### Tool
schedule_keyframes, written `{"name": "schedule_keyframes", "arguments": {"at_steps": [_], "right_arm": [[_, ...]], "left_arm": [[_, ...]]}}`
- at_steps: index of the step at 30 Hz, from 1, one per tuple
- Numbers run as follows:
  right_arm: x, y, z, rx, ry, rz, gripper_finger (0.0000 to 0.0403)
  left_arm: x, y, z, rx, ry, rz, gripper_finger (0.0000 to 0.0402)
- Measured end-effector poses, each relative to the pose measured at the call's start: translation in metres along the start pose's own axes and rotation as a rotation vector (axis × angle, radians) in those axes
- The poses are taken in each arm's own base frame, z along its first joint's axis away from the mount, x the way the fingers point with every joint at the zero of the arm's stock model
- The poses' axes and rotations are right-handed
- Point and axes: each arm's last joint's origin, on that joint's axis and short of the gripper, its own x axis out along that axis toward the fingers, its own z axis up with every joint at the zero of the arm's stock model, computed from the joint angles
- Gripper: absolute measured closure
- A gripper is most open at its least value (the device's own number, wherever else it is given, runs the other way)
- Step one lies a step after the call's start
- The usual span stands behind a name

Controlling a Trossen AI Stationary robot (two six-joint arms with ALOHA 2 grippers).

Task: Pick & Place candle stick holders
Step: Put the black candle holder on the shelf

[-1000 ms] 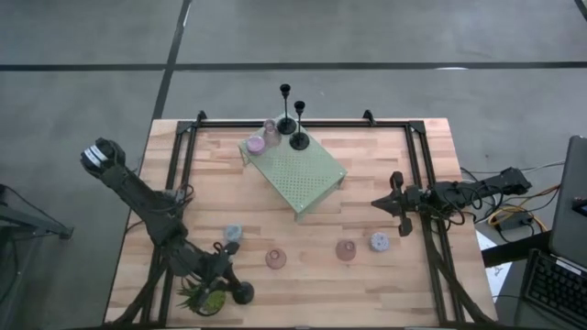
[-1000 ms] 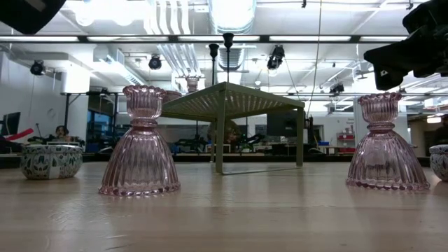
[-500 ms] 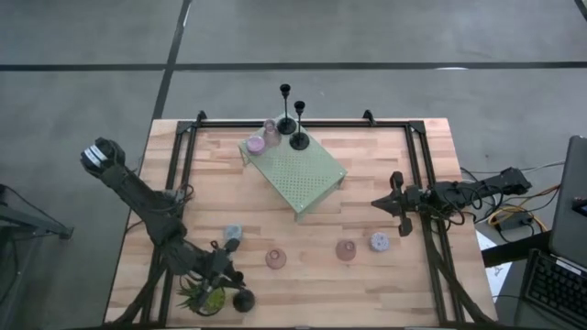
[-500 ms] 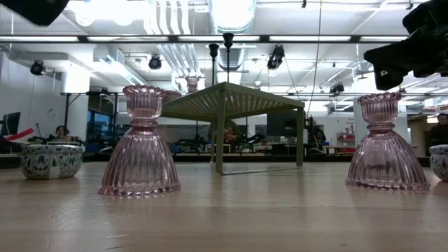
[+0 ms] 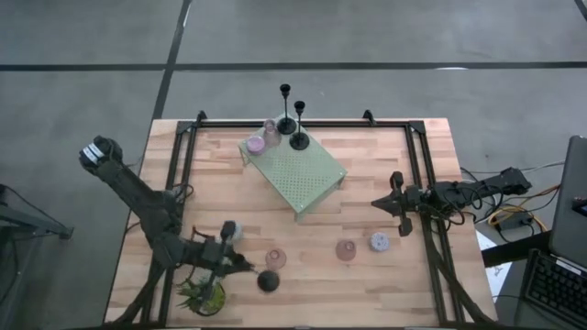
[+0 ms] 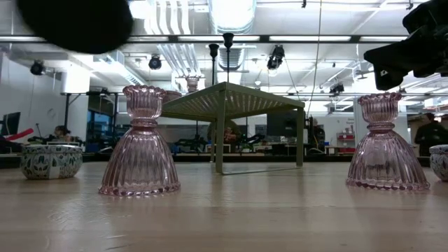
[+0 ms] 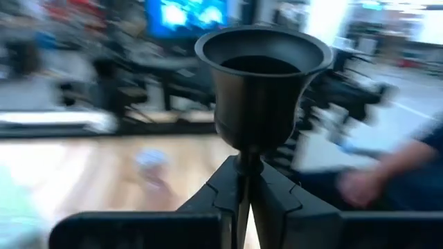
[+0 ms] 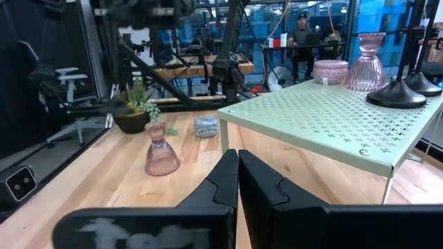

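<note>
Left gripper [image 7: 242, 200]: pinching stem of black holder [image 7: 261, 86], carried clear of table
Right gripper [image 8: 237, 183]: pressed together, idle
Placed on stand [image 5: 298, 174]: four holders
Remaining: pink holder [image 5: 275, 259] just beside carried one; three farther off

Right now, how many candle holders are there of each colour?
Black holders: 3, two on the green stand and one black holder in the left gripper
Pink holders: 4
Blue-grey holders: 2
Total: 9
</note>
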Motion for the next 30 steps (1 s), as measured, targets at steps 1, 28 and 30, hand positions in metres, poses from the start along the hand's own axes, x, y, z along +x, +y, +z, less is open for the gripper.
{"name": "schedule_keyframes", "arguments": {"at_steps": [1, 28, 30], "right_arm": [[0.0, 0.0, 0.0, -0.001, 0.0, 0.0, 0.0394], [0.0, 0.0, 0.0, 0.0, 0.0, 0.0, 0.0394], [0.0, 0.0, 0.0, -0.004, 0.0, 0.0, 0.0394]], "left_arm": [[0.002, 0.003, 0.005, 0.01, -0.019, 0.052, 0.0377], [0.068, 0.182, 0.087, 0.058, -0.183, 0.535, 0.0376], [0.079, 0.191, 0.086, 0.061, -0.162, 0.549, 0.0376]]}}
